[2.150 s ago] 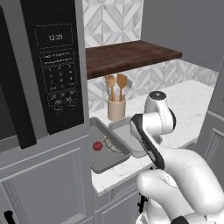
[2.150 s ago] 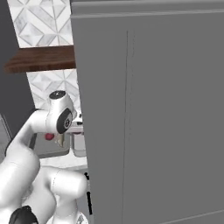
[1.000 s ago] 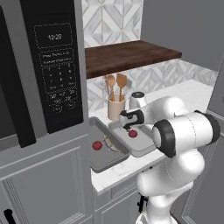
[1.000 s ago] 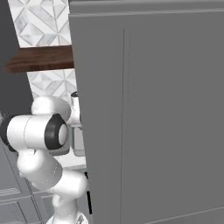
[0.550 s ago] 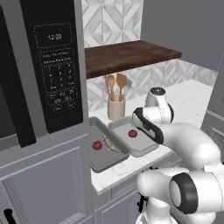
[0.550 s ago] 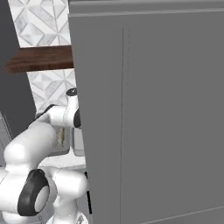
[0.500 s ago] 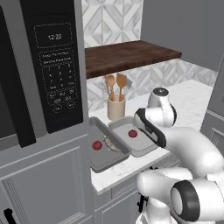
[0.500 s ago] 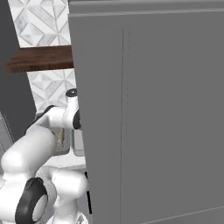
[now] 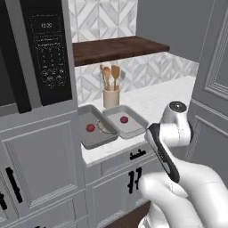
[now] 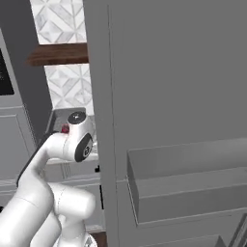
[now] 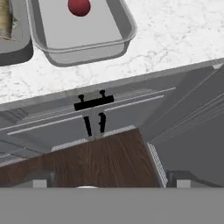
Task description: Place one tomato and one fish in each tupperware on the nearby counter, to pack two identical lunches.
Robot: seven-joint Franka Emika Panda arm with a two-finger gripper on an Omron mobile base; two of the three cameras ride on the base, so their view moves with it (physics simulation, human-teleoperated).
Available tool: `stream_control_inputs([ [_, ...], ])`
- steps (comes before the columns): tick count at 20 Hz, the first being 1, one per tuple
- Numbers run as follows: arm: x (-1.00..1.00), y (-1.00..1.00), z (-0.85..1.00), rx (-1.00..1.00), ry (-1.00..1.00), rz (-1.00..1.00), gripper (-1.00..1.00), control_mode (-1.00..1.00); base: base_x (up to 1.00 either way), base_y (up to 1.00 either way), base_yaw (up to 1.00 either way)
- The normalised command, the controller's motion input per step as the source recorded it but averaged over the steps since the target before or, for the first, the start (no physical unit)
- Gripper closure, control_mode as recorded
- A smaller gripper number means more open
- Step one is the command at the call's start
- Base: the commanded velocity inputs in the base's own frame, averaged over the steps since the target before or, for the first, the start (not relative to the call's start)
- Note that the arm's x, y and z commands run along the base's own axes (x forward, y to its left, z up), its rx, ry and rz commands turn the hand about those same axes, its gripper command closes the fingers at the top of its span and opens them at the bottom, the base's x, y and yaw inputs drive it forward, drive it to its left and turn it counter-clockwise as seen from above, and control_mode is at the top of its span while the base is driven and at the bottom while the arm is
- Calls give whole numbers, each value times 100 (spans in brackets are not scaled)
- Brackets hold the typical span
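end effector: jaws spread wide, holding nothing; hand view looks down past the table (image 11: 175, 30) edge at the cabinet fronts and the wood floor.
arm: folded low in front of the cabinets, right of the trays in the left base view.
left tupperware (image 9: 89, 139): on the table, next to the tall oven cabinet; has one tomato (image 9: 90, 128), plus a slim grey shape at its right side, likely a fish (image 9: 103, 128), too small to be sure.
right tupperware (image 9: 133, 127): touching or just beside the left one; has one tomato (image 9: 124, 119), no fish that you can see. Hand view shows the same tray (image 11: 94, 49) with its tomato (image 11: 79, 6).
utensil cup (image 9: 111, 98): behind the trays, near the wall.
progress (judgement): both tomatoes placed, one fish probably still missing from the right tray.
second fish: can't spot it.
risk 1: you swing back in low and clip a tray rim, because the hand sits near the edge; that could shove the trays.
risk 2: elbow hits the tall grey cabinet on the right, tight space there.
risk 3: you drop the next fish in the left tray by mistake, since the trays look alike.
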Motion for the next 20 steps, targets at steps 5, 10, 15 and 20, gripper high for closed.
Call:
stream_control_inputs([
  [5,0,0,0,0,0,0,-100,100,-100,0,18],
  [10,0,0,0,0,0,0,-100,100,-100,6,20],
  [15,0,0,0,0,0,0,-100,100,-100,27,14],
  [20,0,0,0,0,0,0,-100,100,-84,12,-46],
])
